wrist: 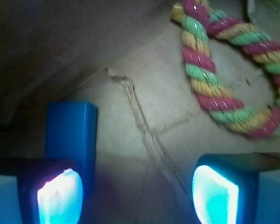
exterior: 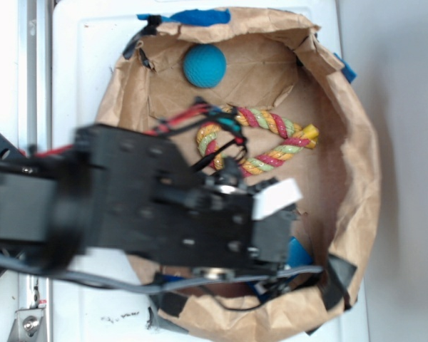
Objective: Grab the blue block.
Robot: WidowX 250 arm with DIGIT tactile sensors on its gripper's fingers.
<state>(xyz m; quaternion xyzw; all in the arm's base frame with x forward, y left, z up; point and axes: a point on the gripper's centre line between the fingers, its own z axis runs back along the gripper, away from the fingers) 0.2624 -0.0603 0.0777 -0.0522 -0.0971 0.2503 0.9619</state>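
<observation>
Inside the brown paper bag point(exterior: 357, 178), the gripper point(wrist: 137, 196) is lowered with its jaws spread wide and nothing held between them. Just beyond the left finger point(wrist: 60, 196) in the wrist view, the blue block point(wrist: 72, 137) is seen lying on the bag floor. Farther off, the rope ring point(wrist: 224, 74) and a teal ball point(exterior: 204, 65) are seen.

Blue block point(exterior: 298, 253) mostly hidden under blurred arm point(exterior: 164, 206) — rope ring point(wrist: 228, 70) cut off by wrist view's edge.
</observation>
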